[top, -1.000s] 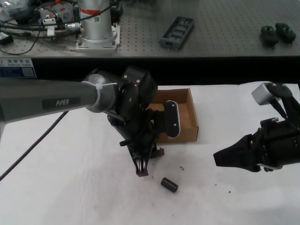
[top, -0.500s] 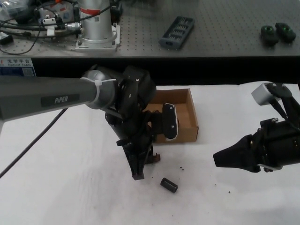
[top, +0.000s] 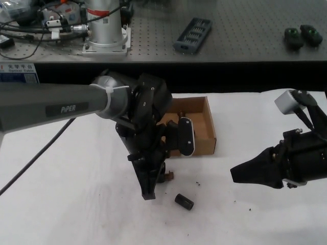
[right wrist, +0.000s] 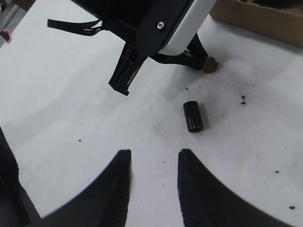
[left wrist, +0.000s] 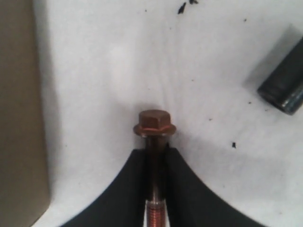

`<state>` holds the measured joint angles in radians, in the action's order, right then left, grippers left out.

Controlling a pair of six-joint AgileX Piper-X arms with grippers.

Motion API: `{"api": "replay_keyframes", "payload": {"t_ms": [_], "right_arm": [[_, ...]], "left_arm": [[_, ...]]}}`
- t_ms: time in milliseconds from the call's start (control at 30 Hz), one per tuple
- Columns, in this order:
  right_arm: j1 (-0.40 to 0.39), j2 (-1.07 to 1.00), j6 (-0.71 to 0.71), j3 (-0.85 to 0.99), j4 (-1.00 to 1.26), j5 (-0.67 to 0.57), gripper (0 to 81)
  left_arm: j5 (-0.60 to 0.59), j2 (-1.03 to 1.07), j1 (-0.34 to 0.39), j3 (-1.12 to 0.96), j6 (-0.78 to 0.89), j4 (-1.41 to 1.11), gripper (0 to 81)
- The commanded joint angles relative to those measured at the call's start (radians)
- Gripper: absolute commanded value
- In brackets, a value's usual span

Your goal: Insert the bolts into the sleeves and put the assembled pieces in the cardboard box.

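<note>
My left gripper [left wrist: 155, 153] is shut on a copper bolt [left wrist: 155, 124], its hex head sticking out past the fingers just above the white sheet. In the high view this gripper [top: 149, 190] points down in front of the cardboard box [top: 208, 139], with the bolt [top: 169, 177] at its side. A short black sleeve [top: 184, 201] lies on the sheet just to the right of it, also seen as the sleeve [left wrist: 283, 85] and the sleeve [right wrist: 193, 117]. My right gripper [right wrist: 151, 182] is open and holds nothing; it hovers at the right [top: 237, 174], aimed at the sleeve.
The box's near wall [left wrist: 19, 118] stands close beside the bolt. Dark crumbs [right wrist: 243, 99] dot the white sheet. Behind the sheet, a perforated bench carries a black tray [top: 193, 34], a silver post [top: 104, 25] and cables.
The left gripper has turned, bringing the bolt nearer the sleeve. The right gripper has edged slightly left.
</note>
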<state>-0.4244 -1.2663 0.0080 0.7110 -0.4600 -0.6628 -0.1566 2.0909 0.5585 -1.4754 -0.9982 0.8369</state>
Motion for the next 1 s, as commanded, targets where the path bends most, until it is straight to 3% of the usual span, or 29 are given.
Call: {"api": "replay_keyframes", "payload": {"t_ms": [0, 533, 700, 833, 967], "right_arm": [[0.004, 0.015, -0.008, 0.002, -0.006, -0.014, 25.9], [0.004, 0.015, -0.008, 0.002, -0.006, -0.014, 25.9], [0.004, 0.015, -0.019, 0.002, -0.029, 0.017, 25.9], [0.004, 0.015, -0.094, 0.002, -0.096, 0.125, 24.0], [0.004, 0.015, -0.137, 0.008, -0.11, 0.162, 19.2]], "left_arm": [[0.04, 0.019, 0.004, 0.021, -0.01, 0.116, 5.9], [0.096, 0.002, 0.006, 0.021, 0.043, 0.08, 0.6], [-0.005, -0.058, -0.006, 0.021, 0.167, 0.078, 0.6], [-0.154, -0.126, -0.058, 0.024, 0.31, 0.076, 0.6], [-0.223, -0.221, -0.114, 0.063, 0.426, 0.023, 0.6]]}}
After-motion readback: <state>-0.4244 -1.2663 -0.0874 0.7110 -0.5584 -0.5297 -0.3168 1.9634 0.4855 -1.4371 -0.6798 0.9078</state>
